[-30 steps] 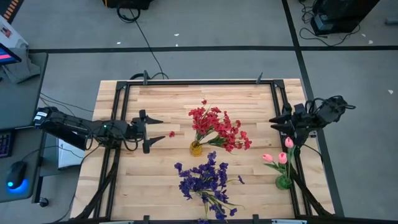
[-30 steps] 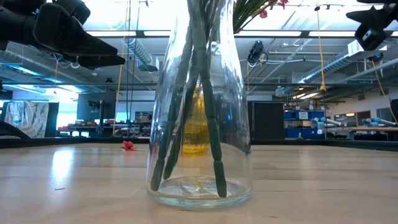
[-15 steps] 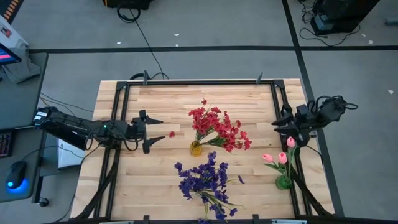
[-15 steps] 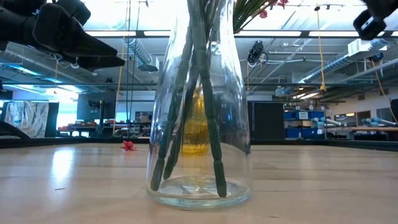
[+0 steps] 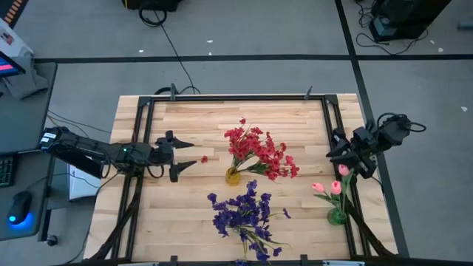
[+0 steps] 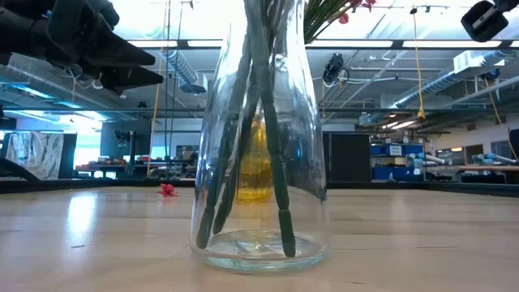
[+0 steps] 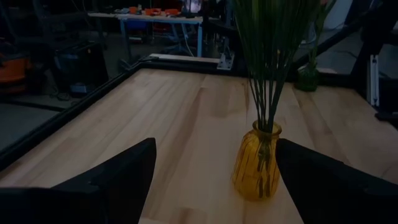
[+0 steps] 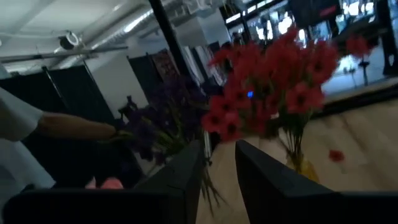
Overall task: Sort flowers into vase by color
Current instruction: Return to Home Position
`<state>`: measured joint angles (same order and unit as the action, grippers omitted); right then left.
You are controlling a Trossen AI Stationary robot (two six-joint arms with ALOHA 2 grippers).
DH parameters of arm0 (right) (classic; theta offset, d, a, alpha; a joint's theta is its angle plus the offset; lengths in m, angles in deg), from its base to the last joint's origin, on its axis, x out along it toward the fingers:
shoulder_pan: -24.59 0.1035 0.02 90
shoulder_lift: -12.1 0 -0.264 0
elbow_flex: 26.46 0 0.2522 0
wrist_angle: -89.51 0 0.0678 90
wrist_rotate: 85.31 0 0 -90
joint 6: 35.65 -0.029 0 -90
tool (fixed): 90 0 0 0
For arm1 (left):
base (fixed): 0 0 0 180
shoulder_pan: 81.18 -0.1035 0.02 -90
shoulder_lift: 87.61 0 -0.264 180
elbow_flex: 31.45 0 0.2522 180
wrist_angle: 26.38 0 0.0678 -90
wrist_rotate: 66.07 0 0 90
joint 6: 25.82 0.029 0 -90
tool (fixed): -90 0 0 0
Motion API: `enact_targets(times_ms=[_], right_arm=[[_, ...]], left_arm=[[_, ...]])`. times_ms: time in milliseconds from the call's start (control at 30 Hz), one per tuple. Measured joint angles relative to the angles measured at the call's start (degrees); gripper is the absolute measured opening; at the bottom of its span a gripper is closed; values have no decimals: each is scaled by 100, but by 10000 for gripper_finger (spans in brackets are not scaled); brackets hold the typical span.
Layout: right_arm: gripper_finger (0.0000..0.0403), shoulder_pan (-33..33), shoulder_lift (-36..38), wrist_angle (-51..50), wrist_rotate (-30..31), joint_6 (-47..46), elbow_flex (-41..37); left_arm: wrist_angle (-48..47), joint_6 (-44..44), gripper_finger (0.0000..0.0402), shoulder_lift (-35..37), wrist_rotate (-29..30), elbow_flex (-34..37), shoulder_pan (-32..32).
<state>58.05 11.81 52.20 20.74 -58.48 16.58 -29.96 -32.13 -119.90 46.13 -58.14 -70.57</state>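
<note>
Red flowers point(image 5: 259, 151) stand in a yellow vase point(image 5: 233, 176) at mid-table; the vase also shows in the left wrist view point(image 7: 257, 162). Purple flowers point(image 5: 242, 213) stand with their stems in a clear glass vase point(image 6: 259, 162) at the near edge. Pink buds point(image 5: 330, 186) rise from a green vase point(image 5: 337, 216) at the right. My left gripper point(image 5: 183, 155) hovers open left of the red flowers, holding nothing. My right gripper point(image 5: 336, 153) hangs over the right edge above the pink buds; its fingers point(image 8: 180, 180) stand a narrow gap apart with nothing between them.
A loose red bloom point(image 5: 204, 159) lies on the wood between my left gripper and the yellow vase. A black metal frame point(image 5: 236, 97) runs round the tabletop. In the right wrist view a person's arm in a pale sleeve point(image 8: 37, 121) shows beyond the flowers.
My right gripper has drawn back a little toward the table's right edge and swung round toward the near edge. My left gripper has rolled slightly in place. The flowers and vases have kept still.
</note>
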Motion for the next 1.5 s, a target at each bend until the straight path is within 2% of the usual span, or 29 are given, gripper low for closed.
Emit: enact_targets(times_ms=[200,367,533,633,833,1033,1133,1267,1333,1433,1500], right_arm=[[100,-133,-12,635,17,-100,-554],[98,-620,-5,1096,321,172,-710],[98,-1283,-5,1191,1153,485,-721],[98,-1695,-7,837,1581,320,-894],[98,-2451,-12,680,853,-695,-1426],[98,-3214,-7,1781,789,-665,-1674],[98,-3602,-5,1646,882,-481,-1622],[98,-4052,-7,598,351,-418,-1638],[97,-4199,-15,653,-301,-556,-1803],[93,-4319,-25,1038,-1605,-623,-2080],[88,-4350,-37,1031,-2203,-698,-2286]], left_arm=[[242,-7,335,-81,0,0,0],[365,-14,335,-231,-41,0,0],[458,-185,335,-472,-55,0,0],[595,-165,335,-665,-164,0,0],[794,-179,335,-1085,-201,0,0],[1118,-162,335,-1475,-203,0,0],[1196,-157,335,-1612,-260,0,0],[1232,-138,335,-1771,-295,0,0],[1235,-132,335,-1835,-299,0,0],[1281,-124,335,-1980,-302,0,0],[1360,-89,335,-2073,-308,0,0]])
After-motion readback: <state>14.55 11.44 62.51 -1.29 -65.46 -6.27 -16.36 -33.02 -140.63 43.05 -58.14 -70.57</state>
